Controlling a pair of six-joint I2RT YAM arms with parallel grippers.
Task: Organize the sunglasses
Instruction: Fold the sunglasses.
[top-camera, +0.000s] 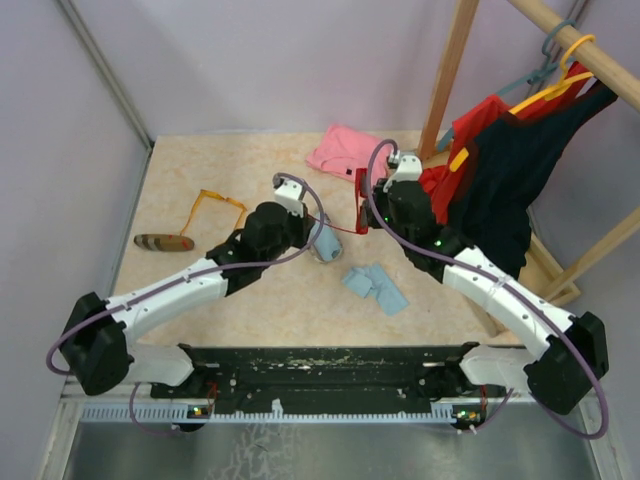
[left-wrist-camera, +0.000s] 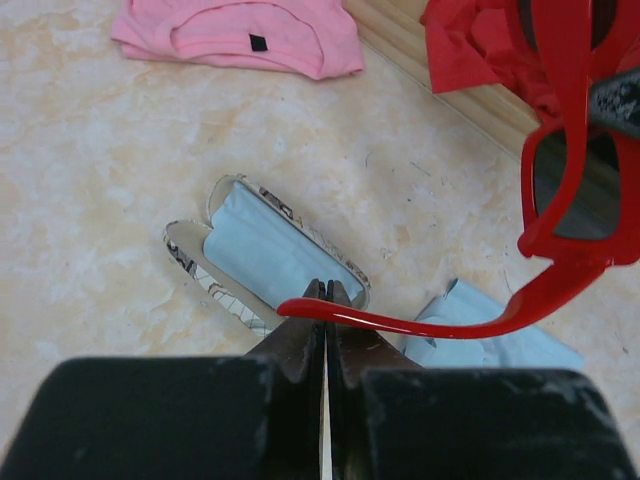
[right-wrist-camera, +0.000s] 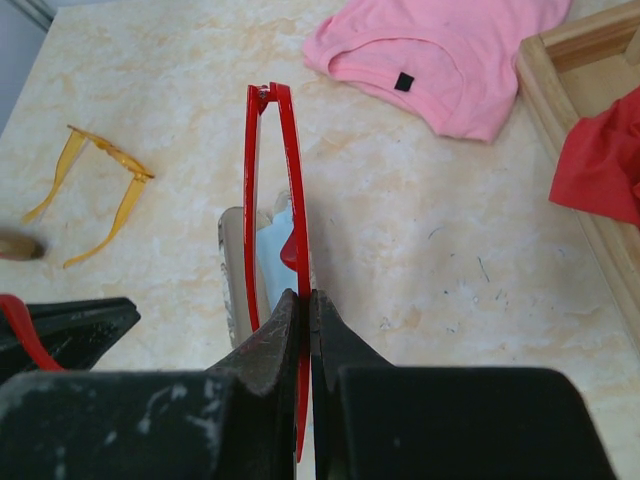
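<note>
Beige marbled tabletop (top-camera: 300, 320) from above: my arms meet over the open patterned case (top-camera: 327, 248), holding the red sunglasses (top-camera: 360, 203) lifted between them. The orange pair (top-camera: 215, 205) lies far left.

Left wrist: my left gripper (left-wrist-camera: 326, 292) is clenched on one red temple's tip.

Right wrist: my right gripper (right-wrist-camera: 305, 297) is clamped on the red frame.

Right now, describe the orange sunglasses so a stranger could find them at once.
On the pale marbled table, look far left. Beside a brown oblong case lie the orange sunglasses, arms unfolded. Unlike the red pair pinched by the left gripper and right gripper, they are translucent amber.
</note>
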